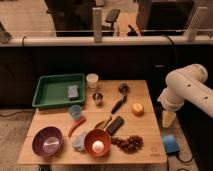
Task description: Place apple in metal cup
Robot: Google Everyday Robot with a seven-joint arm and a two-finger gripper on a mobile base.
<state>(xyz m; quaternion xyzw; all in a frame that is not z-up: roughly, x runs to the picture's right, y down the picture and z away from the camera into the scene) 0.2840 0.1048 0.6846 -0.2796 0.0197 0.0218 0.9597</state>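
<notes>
**Apple on the tabletop, gripper held off the right edge**

In the camera view, a wooden tabletop [150, 90] is seen from above and in front. The apple [137, 108], orange-yellow in colour, is found on the right part of the tabletop, lying free with nothing touching it. The metal cup [98, 98] is set upright near the middle, well to the left of the apple, and a black-handled tool [120, 100] is laid slantwise between the two. A white paper cup [92, 81] is placed just behind the metal cup.

The gripper [168, 120] is held beyond the right edge of the tabletop, pointed downward, to the right of the apple and apart from it. It is carried by a white arm [187, 87] that is bent in from the right. Whether the jaws are spread or pressed together cannot be told.

A green tray [37, 95] is set at the back left, with a grey sponge [73, 91] in it. Along the front, a purple bowl [36, 140], an orange bowl [89, 142] with a pale round object [98, 146] in it, and a bunch of dark grapes [128, 143] are lined up from left to right.
</notes>
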